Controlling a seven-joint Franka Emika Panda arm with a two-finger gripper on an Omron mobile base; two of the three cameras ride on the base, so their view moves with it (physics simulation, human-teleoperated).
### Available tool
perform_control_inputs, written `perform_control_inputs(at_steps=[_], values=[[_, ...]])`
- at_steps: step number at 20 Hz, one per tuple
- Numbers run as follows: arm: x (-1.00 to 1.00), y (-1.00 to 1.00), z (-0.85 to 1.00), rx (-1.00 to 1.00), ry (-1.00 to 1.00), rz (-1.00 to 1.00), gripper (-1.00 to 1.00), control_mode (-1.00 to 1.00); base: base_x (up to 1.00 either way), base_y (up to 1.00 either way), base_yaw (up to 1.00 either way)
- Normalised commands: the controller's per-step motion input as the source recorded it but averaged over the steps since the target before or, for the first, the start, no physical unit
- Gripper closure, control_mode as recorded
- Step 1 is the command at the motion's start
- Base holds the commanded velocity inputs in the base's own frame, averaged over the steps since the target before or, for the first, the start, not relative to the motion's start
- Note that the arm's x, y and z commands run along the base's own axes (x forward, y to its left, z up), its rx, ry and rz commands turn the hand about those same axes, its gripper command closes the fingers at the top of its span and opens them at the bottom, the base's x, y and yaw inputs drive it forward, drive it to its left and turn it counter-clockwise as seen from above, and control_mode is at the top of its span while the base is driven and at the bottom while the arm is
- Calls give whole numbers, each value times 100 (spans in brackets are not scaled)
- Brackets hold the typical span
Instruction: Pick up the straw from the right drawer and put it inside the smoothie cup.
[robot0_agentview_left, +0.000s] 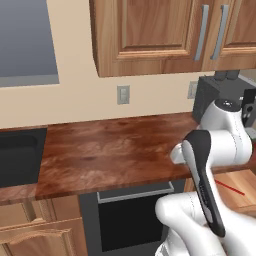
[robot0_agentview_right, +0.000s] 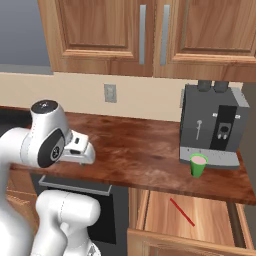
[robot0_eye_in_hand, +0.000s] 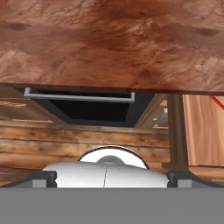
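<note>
The drawer (robot0_agentview_right: 200, 220) stands pulled open below the counter. The thin red straw (robot0_agentview_right: 181, 211) lies flat and diagonal on its floor. The green cup (robot0_agentview_right: 198, 165) stands upright on the counter above.

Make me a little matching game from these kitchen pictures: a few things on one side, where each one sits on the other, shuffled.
Things:
1. straw
2. smoothie cup
3. coffee machine
4. oven

Places:
A. below the counter, left of the open drawer
B. lying in the open right drawer
C. at the back of the counter, under the wall cabinets
D. on the counter, just in front of the coffee machine

Pairs: 1-B, 2-D, 3-C, 4-A
</note>
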Motion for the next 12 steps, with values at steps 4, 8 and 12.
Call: perform_control_inputs(at_steps=[4, 8, 12], values=[[47, 0, 6, 0, 14, 0, -100, -100, 0, 0, 0], [37, 0, 0, 0, 7, 0, -100, -100, 0, 0, 0], [27, 0, 0, 0, 1, 0, -100, -100, 0, 0, 0]])
